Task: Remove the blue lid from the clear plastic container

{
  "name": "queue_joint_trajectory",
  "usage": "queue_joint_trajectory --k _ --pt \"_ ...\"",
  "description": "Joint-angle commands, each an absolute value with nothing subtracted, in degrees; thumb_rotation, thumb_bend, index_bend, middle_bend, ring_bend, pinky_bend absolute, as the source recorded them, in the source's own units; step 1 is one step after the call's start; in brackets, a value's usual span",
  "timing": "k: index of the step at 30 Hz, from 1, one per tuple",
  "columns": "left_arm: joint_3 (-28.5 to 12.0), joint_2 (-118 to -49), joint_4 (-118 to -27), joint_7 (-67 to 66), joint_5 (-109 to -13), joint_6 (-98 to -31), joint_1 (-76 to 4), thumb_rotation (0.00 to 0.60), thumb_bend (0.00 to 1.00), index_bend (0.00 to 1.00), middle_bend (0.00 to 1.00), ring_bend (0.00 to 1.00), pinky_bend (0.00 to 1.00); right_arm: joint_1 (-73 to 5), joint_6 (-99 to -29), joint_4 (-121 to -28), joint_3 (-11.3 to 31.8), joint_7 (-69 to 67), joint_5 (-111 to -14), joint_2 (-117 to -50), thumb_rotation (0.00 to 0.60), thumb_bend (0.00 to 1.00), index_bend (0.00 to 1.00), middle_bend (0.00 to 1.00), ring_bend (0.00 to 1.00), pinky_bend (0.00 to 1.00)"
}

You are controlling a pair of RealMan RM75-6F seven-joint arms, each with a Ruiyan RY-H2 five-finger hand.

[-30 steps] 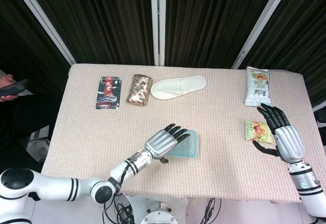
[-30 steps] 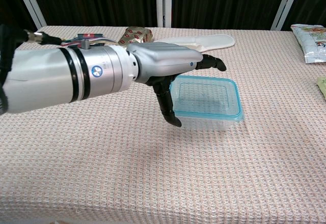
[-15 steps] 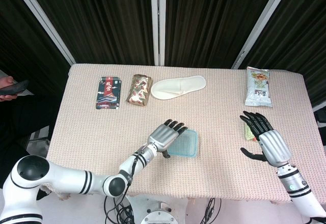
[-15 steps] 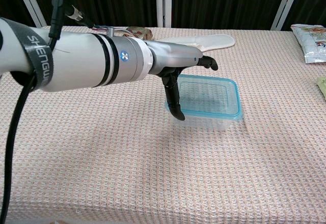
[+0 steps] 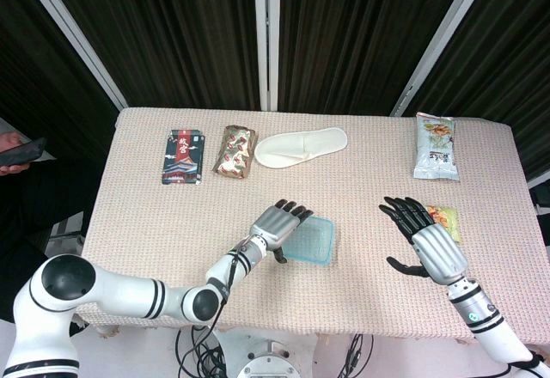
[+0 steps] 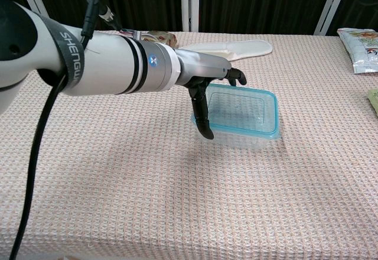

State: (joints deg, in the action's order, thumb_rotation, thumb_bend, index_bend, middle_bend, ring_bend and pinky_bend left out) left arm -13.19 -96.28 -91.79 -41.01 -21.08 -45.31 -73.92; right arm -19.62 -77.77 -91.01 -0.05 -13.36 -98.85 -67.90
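Note:
The clear plastic container [image 6: 236, 139] stands near the table's front middle with its blue lid [image 5: 311, 239] [image 6: 243, 109] on top. My left hand [image 5: 277, 222] [image 6: 204, 71] lies at the container's left end. Its fingers are spread over the lid's far-left corner, and its thumb [image 6: 204, 118] points down against the near-left wall. It grips nothing. The container looks slightly tilted. Off to the container's right, my right hand [image 5: 427, 242] hovers over the cloth with fingers spread and nothing in it. It shows clearly only in the head view.
A white slipper [image 5: 301, 147], a brown packet [image 5: 235, 150] and a dark packet [image 5: 182, 156] lie along the back. A white snack bag [image 5: 435, 146] lies at the back right, and a green snack packet [image 5: 447, 217] beside my right hand.
My right hand has moved left, partly off the green packet and toward the container. My left hand has settled against the container's left end, and the container has shifted slightly.

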Motion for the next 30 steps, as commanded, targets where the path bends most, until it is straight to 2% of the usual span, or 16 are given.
queue_joint_trajectory --k 1,6,13,17,23,30 --pt "-13.3 -96.9 -90.8 -38.9 -21.2 -44.6 -74.3 0.6 0.04 0.14 0.19 0.13 0.13 -21.1 -76.7 -89.1 0.0 -13.1 -100.2 -71.0 0.6 0.13 0.0 0.0 0.0 0.0" --pt "-12.5 -98.2 -89.9 -37.8 -23.0 -46.0 -74.8 0.6 0.04 0.17 0.26 0.18 0.17 -22.5 -77.7 -83.3 0.8 -9.4 -102.5 -78.5 0.6 0.13 0.0 0.0 0.0 0.0" --pt "-11.5 -98.7 -89.1 -36.8 -23.6 -46.7 -75.2 0.6 0.04 0.17 0.27 0.18 0.17 -23.5 -79.9 -74.1 0.5 -7.4 -104.8 -86.8 0.6 0.1 0.0 0.0 0.0 0.0" --pt "-11.1 -98.7 -88.8 -36.1 -23.5 -46.5 -75.4 0.6 0.04 0.17 0.27 0.18 0.16 -23.7 -81.6 -70.0 -0.1 -9.0 -105.5 -90.2 0.6 0.03 0.0 0.0 0.0 0.0" --pt "-10.7 -98.7 -88.6 -35.5 -23.7 -46.4 -75.7 0.6 0.04 0.17 0.27 0.18 0.16 -23.3 -84.7 -65.2 -0.7 -11.1 -106.0 -93.6 0.6 0.02 0.0 0.0 0.0 0.0" --pt "-10.4 -99.1 -88.3 -35.1 -23.6 -46.7 -76.2 0.6 0.04 0.17 0.27 0.18 0.16 -23.8 -84.7 -61.7 -1.5 -11.4 -105.8 -95.9 0.6 0.01 0.0 0.0 0.0 0.0"
